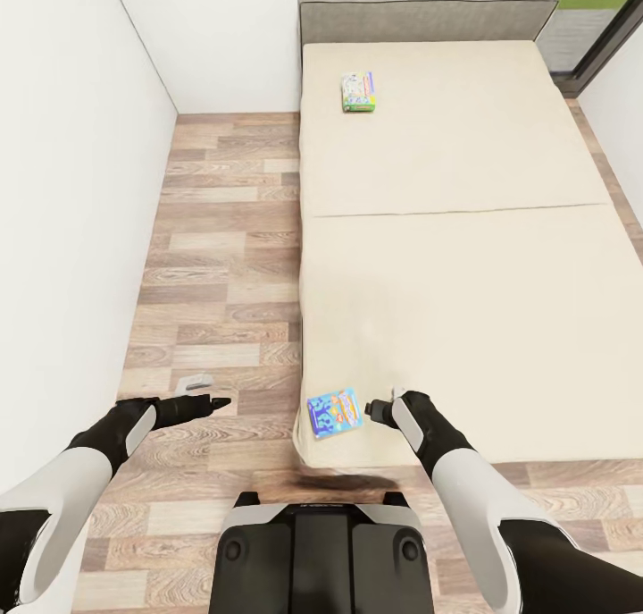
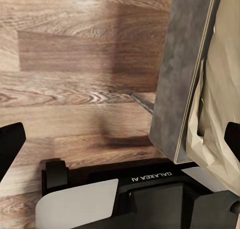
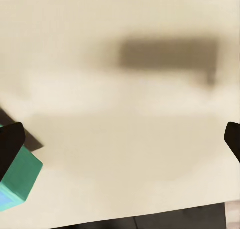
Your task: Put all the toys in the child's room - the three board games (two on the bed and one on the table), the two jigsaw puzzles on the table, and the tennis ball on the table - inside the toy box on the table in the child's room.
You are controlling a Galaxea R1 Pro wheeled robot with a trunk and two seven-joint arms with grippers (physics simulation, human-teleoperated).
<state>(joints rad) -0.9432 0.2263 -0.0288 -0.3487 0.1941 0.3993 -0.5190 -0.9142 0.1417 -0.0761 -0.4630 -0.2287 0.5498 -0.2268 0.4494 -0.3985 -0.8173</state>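
Observation:
On the beige bed (image 1: 464,239) lie two board games. A blue cartoon board game (image 1: 334,412) rests at the mattress's near left corner. A pale multicoloured board game (image 1: 357,92) sits far up by the grey headboard (image 1: 429,13). My right gripper (image 1: 375,409) hovers just right of the blue game, open. In the right wrist view that gripper (image 3: 120,141) spreads over bare mattress, with the game's teal edge (image 3: 20,179) beside one dark fingertip (image 3: 10,144). My left gripper (image 1: 210,404) hangs open over the wood floor, left of the bed. The table and toy box are out of view.
A white wall (image 1: 71,194) bounds a narrow strip of wood-plank floor (image 1: 223,265) left of the bed. A dark-framed window (image 1: 598,15) stands at the far right. In the left wrist view, the bed's grey corner panel (image 2: 182,74) and my base (image 2: 125,199) are close.

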